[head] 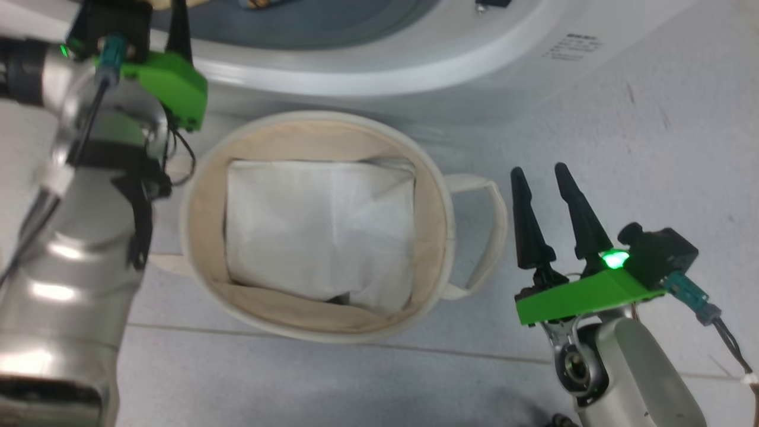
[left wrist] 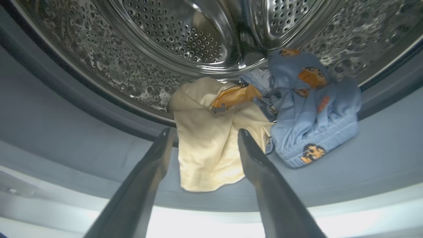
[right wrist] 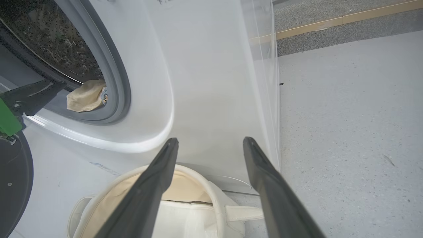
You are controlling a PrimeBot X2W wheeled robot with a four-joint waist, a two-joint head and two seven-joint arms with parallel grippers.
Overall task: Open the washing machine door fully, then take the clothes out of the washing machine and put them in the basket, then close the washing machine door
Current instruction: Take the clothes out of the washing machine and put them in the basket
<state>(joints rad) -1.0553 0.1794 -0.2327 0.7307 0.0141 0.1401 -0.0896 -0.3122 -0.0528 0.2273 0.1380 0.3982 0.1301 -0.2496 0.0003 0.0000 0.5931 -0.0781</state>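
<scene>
Cream canvas comes first in the head view: one basket (head: 204, 196) sits on the floor (head: 622, 136) just in front of the white washing machine (head: 415, 65). One white sheet (head: 320, 237) lies flat in it. One loop handle (head: 489, 237) shows clearly on its right side. My right pincer (head: 539, 170) hangs just beside that handle, its two dark fingers spread and nothing between them. My left arm (head: 65, 284) reaches up past the basket's other side towards the machine's mouth.

In the left wrist view my left pincer (left wrist: 205, 131) points into the uncovered opening, its two fingers spread wide and gripping nothing. The clothes number two. One cream piece (left wrist: 208, 155) with an orange print hangs out of the steel drum (left wrist: 165, 43) over the grey gasket (left wrist: 66, 132) and appears between my fingers. Whether they touch it I cannot tell. One light blue piece (left wrist: 314, 122) with orange-brown bears lies bunched against its right side, half on the gasket.

In the right wrist view my right pincer's two fingers stand apart above the basket's rim, which is close to the machine's front. The cream piece peeks out of the round opening at the upper left, with the left pincer's dark fingers just beside it.
</scene>
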